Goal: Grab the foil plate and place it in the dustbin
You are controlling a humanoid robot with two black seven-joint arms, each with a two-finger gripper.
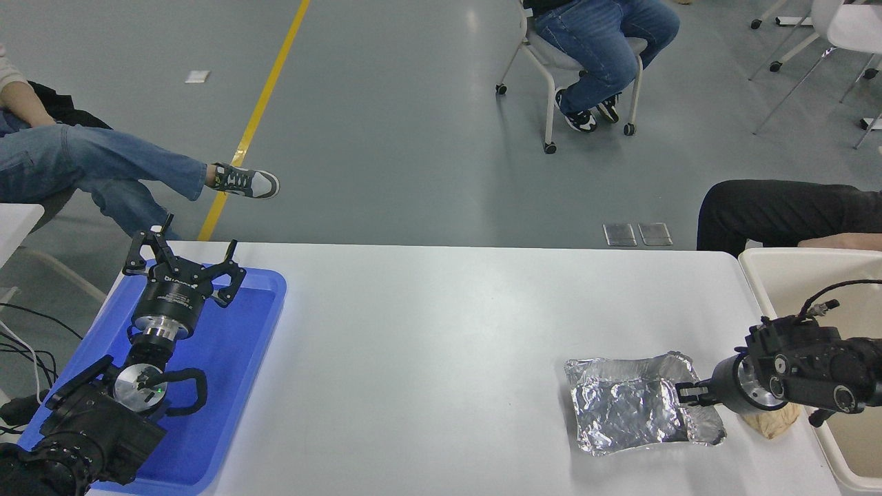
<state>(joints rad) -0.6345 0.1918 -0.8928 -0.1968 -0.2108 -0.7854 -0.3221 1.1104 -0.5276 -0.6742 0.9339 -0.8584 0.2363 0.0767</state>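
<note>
Bench: white, cut off by the bottom edge of the frame.

Foil plate: crinkled silver, lying flat near the bench's right edge, toward the near right corner. Its right rim is partly covered by the right gripper.

Right gripper: comes in from the right edge, low over the plate's right side. The fingers look drawn close together at the rim, apparently pinching the foil, though the contact is small and dark and hard to confirm.

Paper ball: tan, crumpled, just right of the plate; mostly hidden under the right wrist, only its lower part showing.

Dustbin: cream-beige, off the bench's right edge; cut off by the frame on the right and bottom, and partly masked by the right arm.

Blue tray: shallow, at the bench's left edge; its near end is hidden under the left arm.

Left gripper: parked over the tray's far end, fingers spread wide, holding nothing.

Seated persons: one at far left, one on a chair beyond the bench, one in dark trousers by the far right corner; all cropped by the frame.
</note>
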